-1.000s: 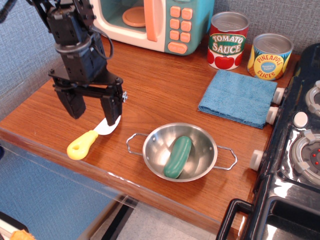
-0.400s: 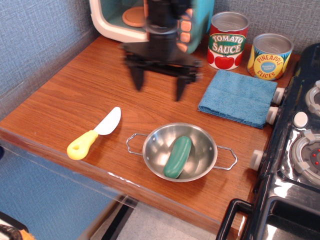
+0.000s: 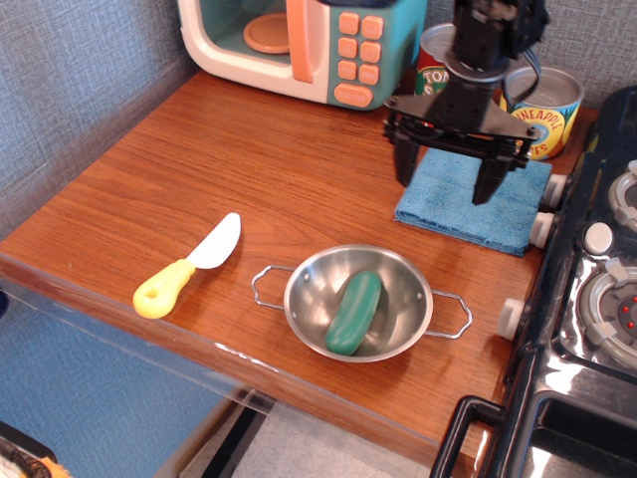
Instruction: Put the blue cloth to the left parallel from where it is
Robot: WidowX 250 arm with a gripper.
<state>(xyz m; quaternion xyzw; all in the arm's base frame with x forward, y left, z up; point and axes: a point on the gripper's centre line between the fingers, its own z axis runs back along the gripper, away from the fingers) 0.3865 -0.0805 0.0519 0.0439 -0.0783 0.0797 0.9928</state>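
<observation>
Since a second ago the gripper point(image 3: 447, 177) has swung from the left side by the knife all the way over to the right, and now it hangs right above the blue cloth point(image 3: 476, 197) with its fingers spread wide, holding nothing. Nothing else on the bench point(image 3: 229, 169) budged. Nearest is the yellow-handled knife point(image 3: 185, 267) on the left and the steel bowl point(image 3: 358, 302) with a cucumber point(image 3: 354, 312) lying in it. Farther back on the right the cloth lies flat beside the stove point(image 3: 597, 299). Behind it stand the tomato sauce can point(image 3: 434, 70) and pineapple can point(image 3: 552, 108), with the toy microwave point(image 3: 309, 45) just left of them.
</observation>
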